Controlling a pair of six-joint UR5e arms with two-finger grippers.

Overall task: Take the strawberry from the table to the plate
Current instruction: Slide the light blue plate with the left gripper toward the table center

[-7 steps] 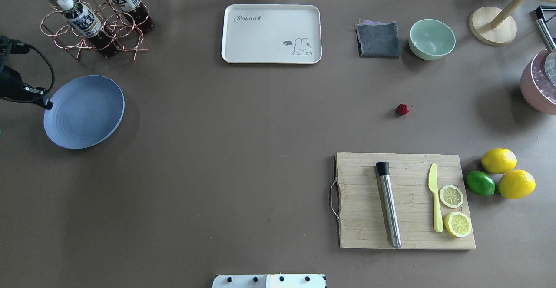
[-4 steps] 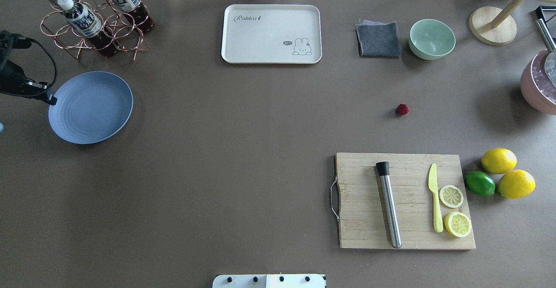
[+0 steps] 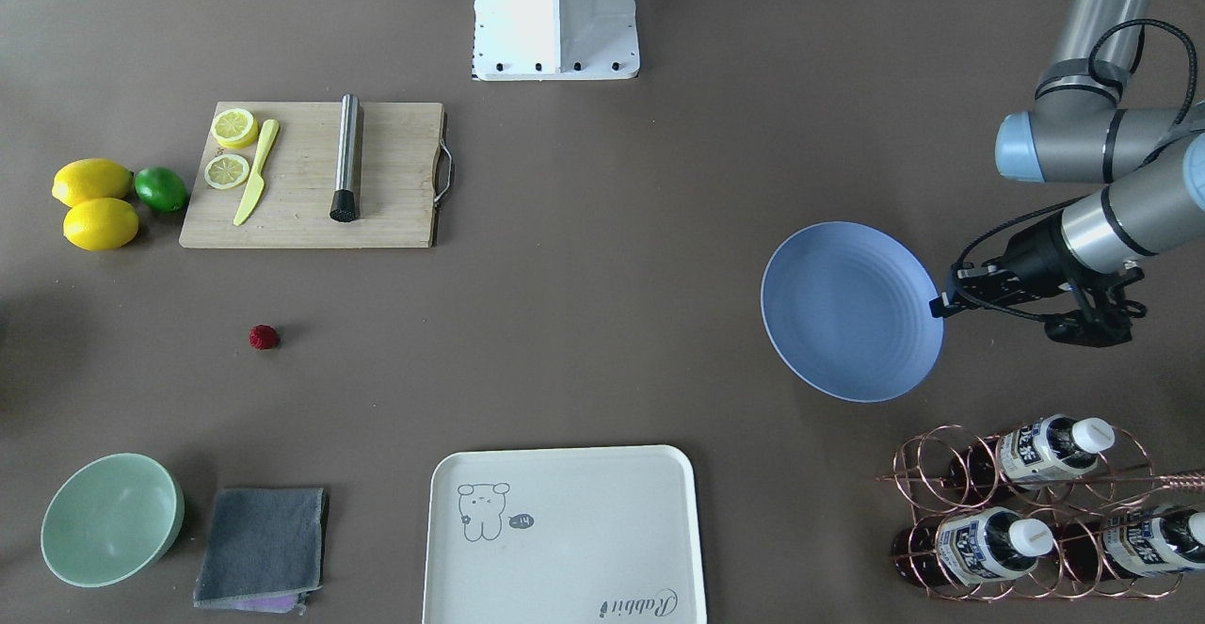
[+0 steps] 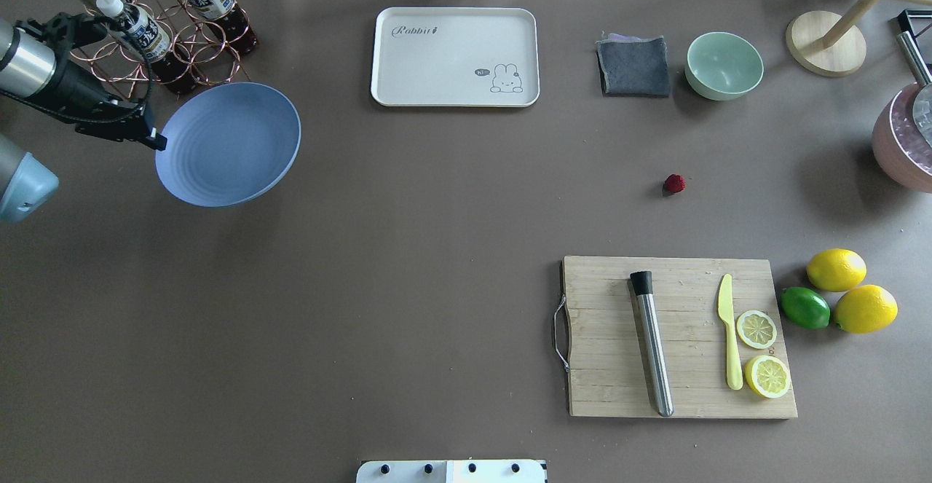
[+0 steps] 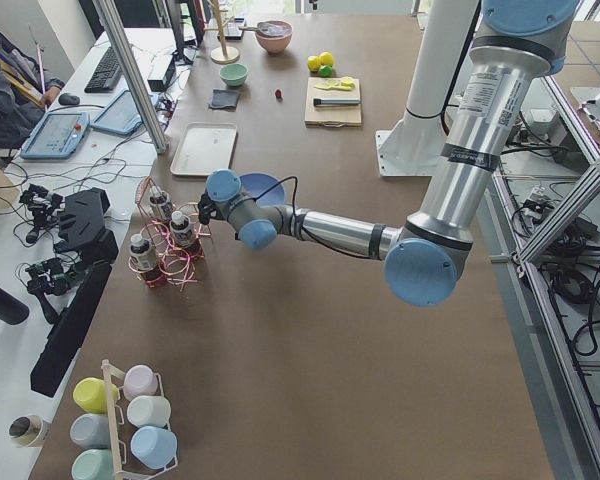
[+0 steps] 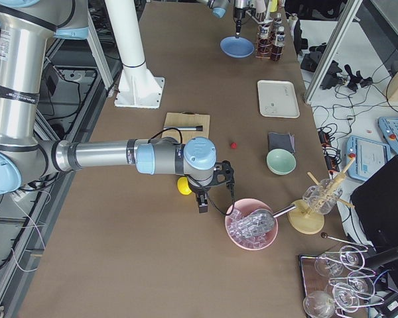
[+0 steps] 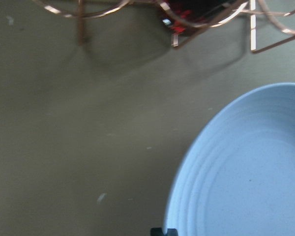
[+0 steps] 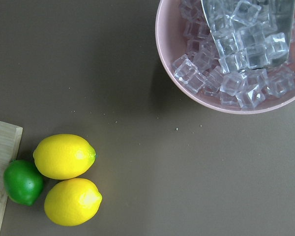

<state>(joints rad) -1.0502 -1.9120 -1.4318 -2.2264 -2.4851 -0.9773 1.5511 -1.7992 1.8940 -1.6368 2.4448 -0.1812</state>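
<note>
1. The bench (image 4: 408, 250) is a broad, matte brown-grey surface that carries everything else.
2. The wooden cutting board (image 4: 677, 337) lies on the robot's right half of the bench. Two lemons (image 4: 852, 290) and a lime (image 4: 804, 307) sit just beside its outer edge.
3. The plate (image 4: 233, 140) is round and light blue with faint concentric rings. It is on the robot's left side, just beside the copper wire rack (image 4: 160, 53) of bottles. It sits tilted and looks lifted, with a soft shadow on the bench under it.
4. The left hand (image 4: 153, 138) is closed on the plate's rim, pinching the edge nearest the arm. It holds nothing else.
5. The right hand (image 6: 203, 203) shows only in the side view, above the bench between the lemons and a pink bowl of ice (image 6: 252, 225). Whether its fingers are apart or together cannot be told.
6. The strawberry (image 4: 674, 183) is the smallest thing here, a tiny, dark-red, bumpy, roundish berry. It lies alone on bare bench, between the cutting board and the mint-green bowl (image 4: 724, 65). It is well apart from the plate and from both hands, and nothing touches it.
</note>
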